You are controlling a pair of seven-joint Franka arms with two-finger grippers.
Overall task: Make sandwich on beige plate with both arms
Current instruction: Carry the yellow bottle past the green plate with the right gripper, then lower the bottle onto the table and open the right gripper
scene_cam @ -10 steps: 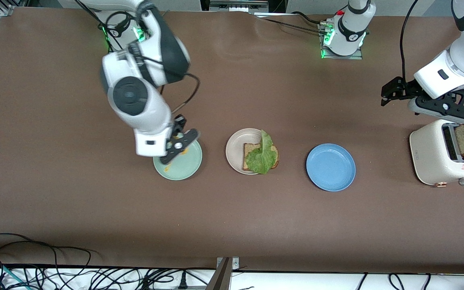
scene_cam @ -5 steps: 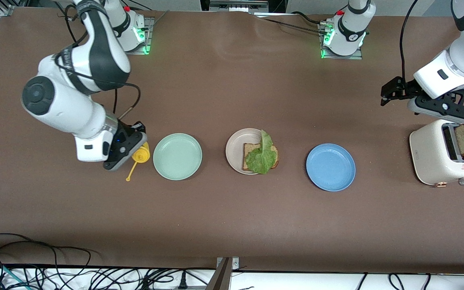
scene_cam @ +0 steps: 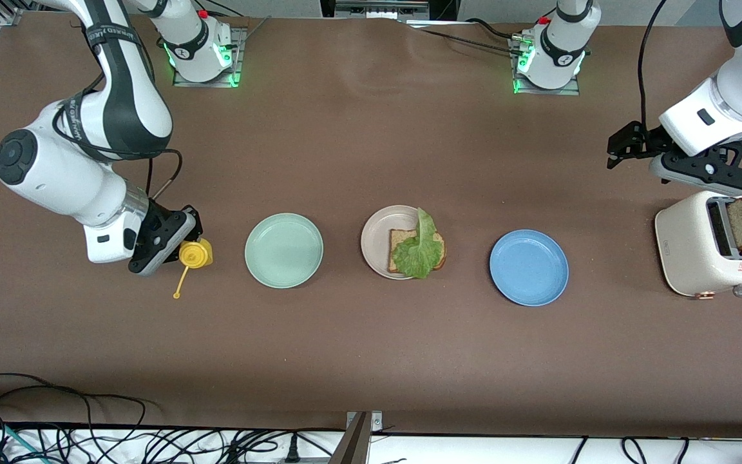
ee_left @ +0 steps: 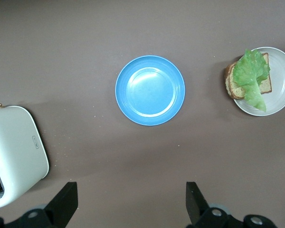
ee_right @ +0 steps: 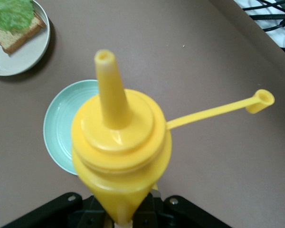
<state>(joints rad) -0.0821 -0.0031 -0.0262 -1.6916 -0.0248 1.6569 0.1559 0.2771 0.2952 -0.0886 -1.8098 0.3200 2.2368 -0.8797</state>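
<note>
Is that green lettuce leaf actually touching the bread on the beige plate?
Touching. In the front view the lettuce leaf lies draped directly on the bread slice on the beige plate; the left wrist view shows the same overlap.

We look down on a blue plate point(ee_left: 150, 90) on the brown table point(ee_left: 76, 42). Well apart from it, toward the right arm's end, sits the beige plate point(ee_left: 280, 90), carrying a bread slice point(ee_left: 235, 83) with a green lettuce leaf point(ee_left: 253, 76) draped over it. At the left arm's end a cream toaster point(ee_left: 14, 152) stands. Our left gripper point(ee_left: 131, 202) hovers with fingertips point(ee_left: 66, 202) spread wide.
</note>
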